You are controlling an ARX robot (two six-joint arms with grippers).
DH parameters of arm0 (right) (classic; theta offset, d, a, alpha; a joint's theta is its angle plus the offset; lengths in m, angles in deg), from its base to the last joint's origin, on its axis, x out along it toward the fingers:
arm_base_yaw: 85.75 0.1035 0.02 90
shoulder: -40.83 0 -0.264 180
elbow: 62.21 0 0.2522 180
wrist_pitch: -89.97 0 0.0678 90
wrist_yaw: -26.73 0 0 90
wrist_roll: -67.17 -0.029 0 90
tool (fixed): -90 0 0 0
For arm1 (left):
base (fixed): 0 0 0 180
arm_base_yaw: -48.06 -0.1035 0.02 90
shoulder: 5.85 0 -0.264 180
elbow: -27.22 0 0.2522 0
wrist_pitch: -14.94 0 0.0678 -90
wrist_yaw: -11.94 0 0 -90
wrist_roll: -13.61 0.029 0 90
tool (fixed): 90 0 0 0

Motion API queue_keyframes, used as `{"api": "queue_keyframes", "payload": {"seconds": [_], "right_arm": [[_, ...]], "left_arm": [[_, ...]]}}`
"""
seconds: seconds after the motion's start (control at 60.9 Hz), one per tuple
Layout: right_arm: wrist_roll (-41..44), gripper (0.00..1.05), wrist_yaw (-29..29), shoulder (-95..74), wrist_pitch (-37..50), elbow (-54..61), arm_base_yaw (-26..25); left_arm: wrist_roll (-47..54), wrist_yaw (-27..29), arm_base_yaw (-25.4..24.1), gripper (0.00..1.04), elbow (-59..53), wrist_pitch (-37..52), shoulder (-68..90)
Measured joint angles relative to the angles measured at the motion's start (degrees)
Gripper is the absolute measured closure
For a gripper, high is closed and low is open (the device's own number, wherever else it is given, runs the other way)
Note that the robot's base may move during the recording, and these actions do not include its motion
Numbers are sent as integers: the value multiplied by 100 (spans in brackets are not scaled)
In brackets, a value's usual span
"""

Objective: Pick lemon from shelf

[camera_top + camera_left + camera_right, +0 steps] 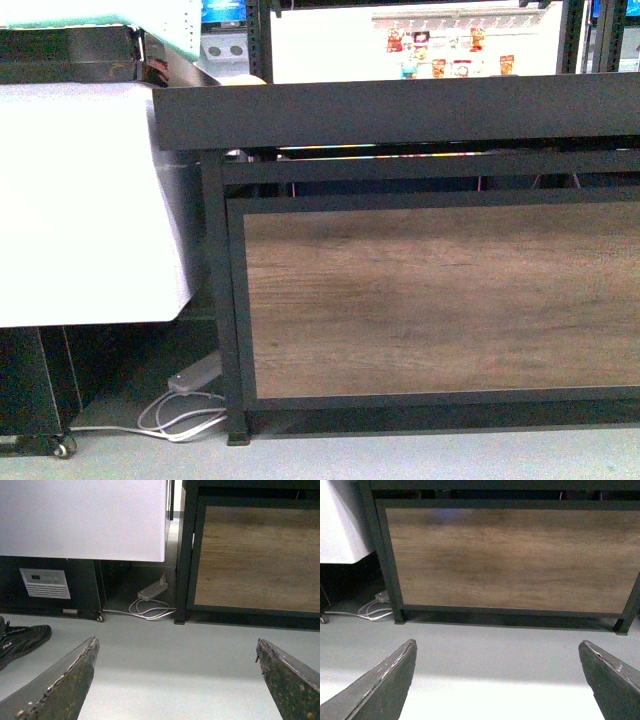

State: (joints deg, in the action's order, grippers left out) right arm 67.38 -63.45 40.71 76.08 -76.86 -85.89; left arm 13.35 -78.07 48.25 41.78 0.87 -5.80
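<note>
The shelf fills the front view: a black metal frame with a dark tray edge on top and a brown wood-grain panel below. Its panel also shows in the left wrist view, shelf, and in the right wrist view, shelf. The lemon is out of view. My left gripper hangs open over the grey floor, short of the shelf's left corner post. My right gripper is open too, low before the wood panel. Nothing lies between either pair of fingers. Neither arm shows in the front view.
A white cabinet on castors stands left of the shelf, with a power strip and white cables on the floor between them. A black shoe rests on the floor at the left. Behind the shelf hangs a white display with small packets.
</note>
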Motion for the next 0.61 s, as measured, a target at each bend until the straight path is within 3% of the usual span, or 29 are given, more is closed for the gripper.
{"api": "queue_keyframes", "payload": {"seconds": [0.608], "right_arm": [[-2,7,0,0,0,0,0]], "left_arm": [[0,0,0,8,0,0,0]]}}
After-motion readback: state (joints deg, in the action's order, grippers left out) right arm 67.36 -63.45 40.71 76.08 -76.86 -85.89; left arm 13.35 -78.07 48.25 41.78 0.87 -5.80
